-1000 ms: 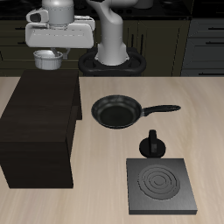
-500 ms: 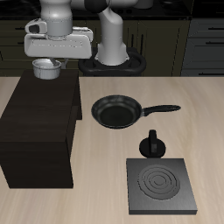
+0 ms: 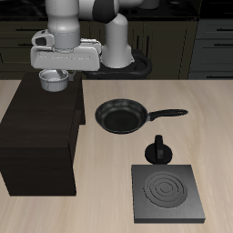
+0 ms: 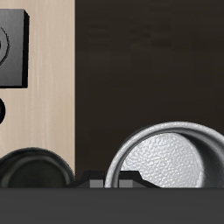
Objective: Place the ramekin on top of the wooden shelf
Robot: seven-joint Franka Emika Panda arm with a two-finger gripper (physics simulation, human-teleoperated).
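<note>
**A:** Look at the gripper (image 3: 55,73): it hangs above the back end of the wooden shelf (image 3: 41,136), with the ramekin (image 3: 54,82) clamped between its fingers, clear of the flat top.

**B:** From the wrist camera the ramekin (image 4: 168,156) fills the foreground, ribbed wall and pale dimpled inside showing, rim tipped a little. The dark shelf top (image 4: 149,66) spreads beneath it, bare.

**A:** And the edges? The cup sits toward the shelf's twelve o'clock end, near the back edge and closer to the side that faces the frying pan (image 3: 120,116).

**B:** Agreed. In the wrist view the shelf's long edge runs straight against the pale table (image 4: 51,87), and the cup's rim lies inside that line, over wood.

**A:** Open room: the whole shelf top from its middle to its six o'clock end, toward the table's front edge, is free surface.

**B:** Off the shelf, the pan lies on the table with its handle (image 3: 168,114) pointing away from the shelf. From the pan, the small black knob (image 3: 158,150) is at five o'clock, and the stove plate (image 3: 167,194) lies beyond it by the front edge.

**A:** All well apart from the gripper.
</note>
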